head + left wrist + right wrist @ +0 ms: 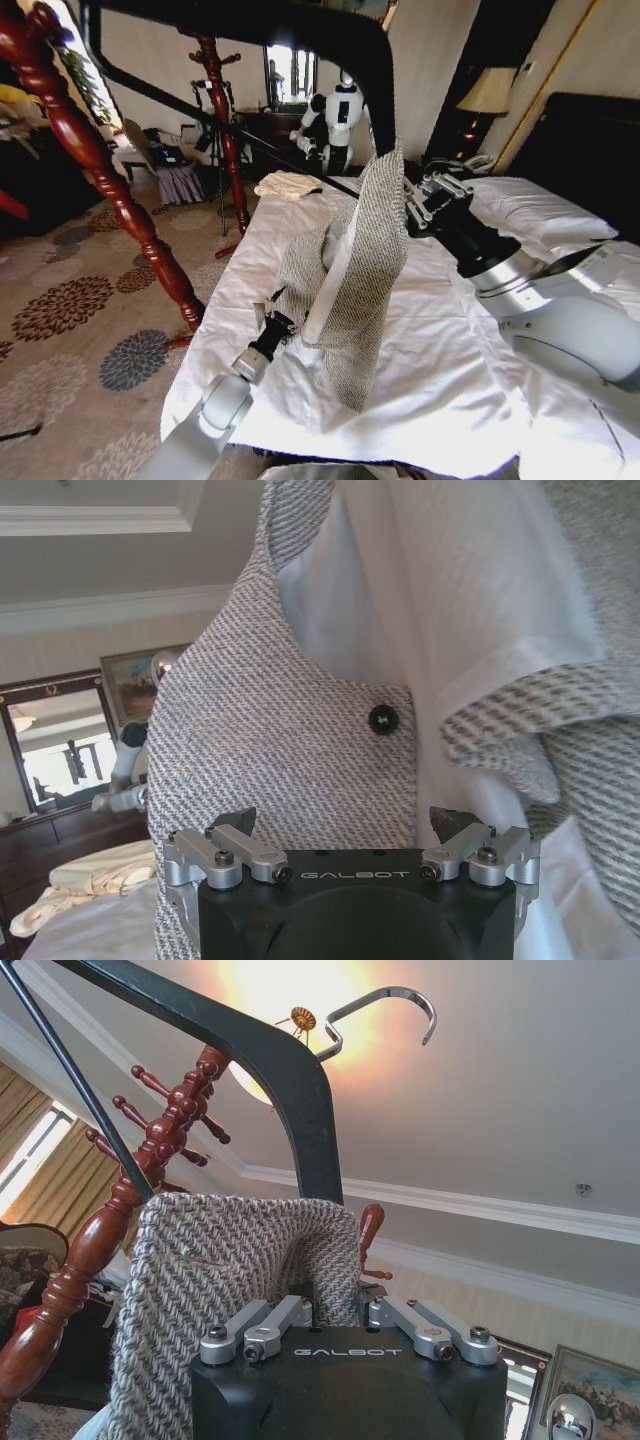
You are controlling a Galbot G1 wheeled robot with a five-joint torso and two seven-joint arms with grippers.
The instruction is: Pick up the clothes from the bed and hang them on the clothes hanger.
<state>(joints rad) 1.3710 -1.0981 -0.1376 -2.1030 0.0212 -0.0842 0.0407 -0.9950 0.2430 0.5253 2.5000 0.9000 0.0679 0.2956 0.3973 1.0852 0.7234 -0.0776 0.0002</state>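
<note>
Centre frame, the flecked knit jacket (355, 270) hangs over the bed (450, 390), draped on one broad shoulder of the thin black hanger (375, 70). The right gripper (335, 1305) is clamped on hanger and knit; the left gripper (350, 830) (jaws apart) faces a dark button (383, 720). Turned wooden poles (95, 170) stand at left.

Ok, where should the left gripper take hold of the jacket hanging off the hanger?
Grip the jacket's front edge just below the dark button. That edge hangs straight and loose beside the white lining, between the open left gripper's fingers, so come up from below, along its current line.
</note>
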